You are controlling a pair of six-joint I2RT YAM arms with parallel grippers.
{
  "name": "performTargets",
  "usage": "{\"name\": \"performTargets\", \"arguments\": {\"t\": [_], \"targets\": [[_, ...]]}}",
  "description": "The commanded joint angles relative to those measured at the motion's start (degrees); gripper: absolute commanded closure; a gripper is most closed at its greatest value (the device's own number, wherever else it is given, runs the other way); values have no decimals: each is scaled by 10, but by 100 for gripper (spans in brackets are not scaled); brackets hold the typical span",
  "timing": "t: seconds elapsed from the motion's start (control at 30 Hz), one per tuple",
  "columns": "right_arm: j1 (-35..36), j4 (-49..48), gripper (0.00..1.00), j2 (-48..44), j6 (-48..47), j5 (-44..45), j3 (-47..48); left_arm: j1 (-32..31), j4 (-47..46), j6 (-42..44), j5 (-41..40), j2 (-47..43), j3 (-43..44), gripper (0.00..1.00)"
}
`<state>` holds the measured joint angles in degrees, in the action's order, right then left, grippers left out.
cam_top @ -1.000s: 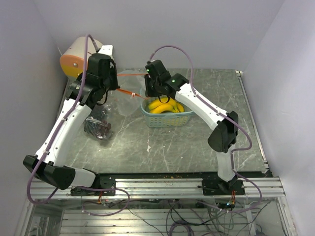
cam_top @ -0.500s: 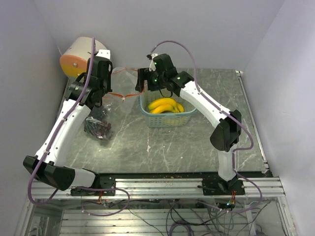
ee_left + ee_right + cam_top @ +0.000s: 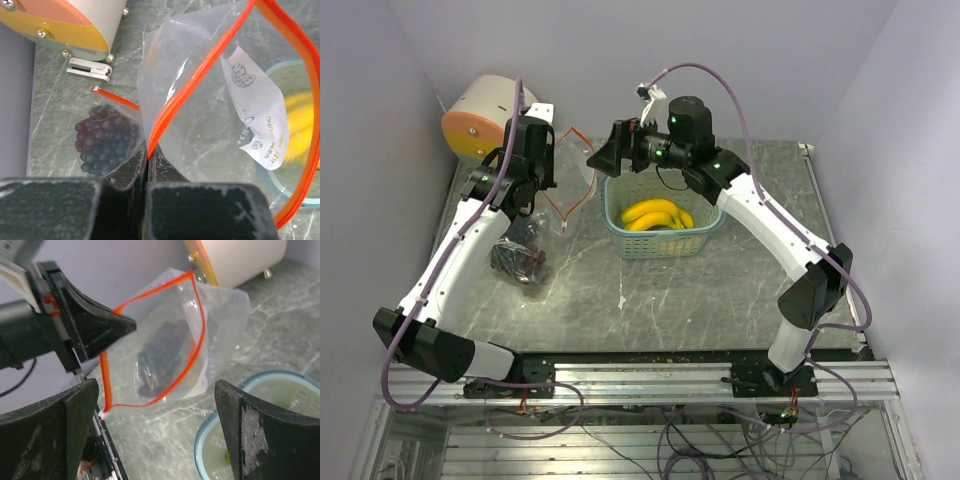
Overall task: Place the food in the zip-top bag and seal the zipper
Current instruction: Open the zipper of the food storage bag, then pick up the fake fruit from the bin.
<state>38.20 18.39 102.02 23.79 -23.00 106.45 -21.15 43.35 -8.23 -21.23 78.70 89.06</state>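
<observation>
A clear zip-top bag [image 3: 572, 185] with an orange zipper hangs open from my left gripper [image 3: 542, 180], which is shut on its rim. In the left wrist view the jaws [image 3: 146, 151] pinch the orange zipper [image 3: 200, 75]. Dark grapes [image 3: 520, 255] lie on the table below, inside a second clear bag [image 3: 102, 140]. Yellow bananas [image 3: 657, 214] lie in the teal basket [image 3: 660, 245]. My right gripper [image 3: 608, 152] hovers beside the bag's mouth, wide open and empty [image 3: 156, 390]; the bag [image 3: 160, 345] hangs ahead of it.
A beige and orange cylinder [image 3: 485, 115] stands at the back left corner, with a small white part [image 3: 90, 70] at its foot. Walls close in the left, back and right sides. The basket rim [image 3: 240, 405] is well below my right fingers.
My right gripper has opened, let go of the bag's rim and pulled up. The bag now hangs from the left gripper alone.
</observation>
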Motion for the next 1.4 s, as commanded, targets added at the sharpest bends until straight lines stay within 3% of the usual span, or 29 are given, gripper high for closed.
{"name": "performTargets", "arguments": {"t": [0.0, 0.1, 0.3, 0.47, 0.97, 1.37], "targets": [[-9, -114, 0, -9, 62, -26, -38, 2, -28, -8, 36, 10, -1, 93], [-27, -119, 0, -23, 72, 6, -48, 2, -23, -2, 26, 11, 2, 93], [-66, 99, 3, -42, -54, 116, -61, 2, -23, 19, 2, 4, 3, 93], [-69, 170, 3, -36, -164, 147, -100, 2, -24, 18, 11, 6, 3, 93], [-76, 189, 10, 60, -337, 239, -165, 2, -28, 20, 16, 2, 8, 93], [-97, 133, 15, 133, -299, 241, -200, 2, -29, 21, 13, 6, 9, 93]]}}
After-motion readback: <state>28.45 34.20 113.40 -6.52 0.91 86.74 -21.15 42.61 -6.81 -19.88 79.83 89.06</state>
